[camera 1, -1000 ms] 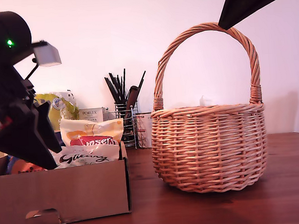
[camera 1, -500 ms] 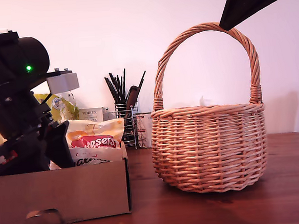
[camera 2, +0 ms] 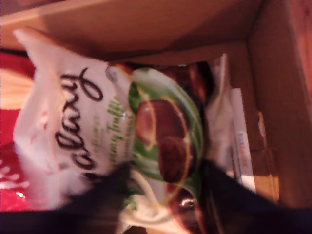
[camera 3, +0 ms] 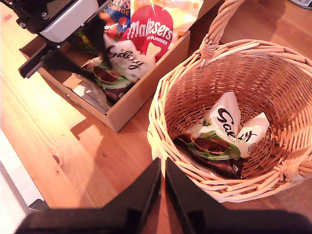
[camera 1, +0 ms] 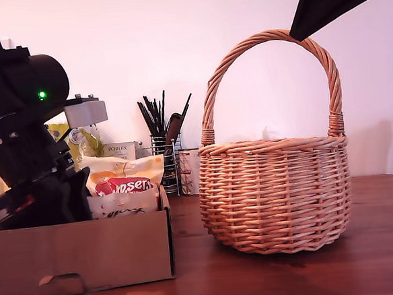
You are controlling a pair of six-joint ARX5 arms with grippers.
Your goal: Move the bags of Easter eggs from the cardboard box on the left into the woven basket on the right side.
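Observation:
The cardboard box [camera 1: 89,253] sits at the exterior view's left, with my first arm [camera 1: 28,152] reaching down into it. A white Galaxy bag [camera 2: 97,122] lies between my first gripper's [camera 2: 165,170] fingers, which stand apart on either side of it; the gripper is open. From above, the same Galaxy bag [camera 3: 122,61], a red Maltesers bag [camera 3: 151,29] and a blue Terry's Orange bag [camera 3: 117,9] fill the box. One white Galaxy bag lies inside the woven basket [camera 1: 277,196]. My second gripper [camera 3: 162,170] hangs shut and empty above the basket's rim.
A wire utensil holder [camera 1: 162,143] with black utensils, a small white carton [camera 1: 119,151] and a yellow pack [camera 1: 81,139] stand behind the box. The basket's tall handle [camera 1: 270,38] arches up near my second gripper. A white strip [camera 2: 241,136] lies on the box floor. Bare wooden table [camera 1: 259,278] lies in front.
My first arm has dropped into the box and shifted toward the exterior view's right, its fingers now around the Galaxy bag. The second gripper has stayed put.

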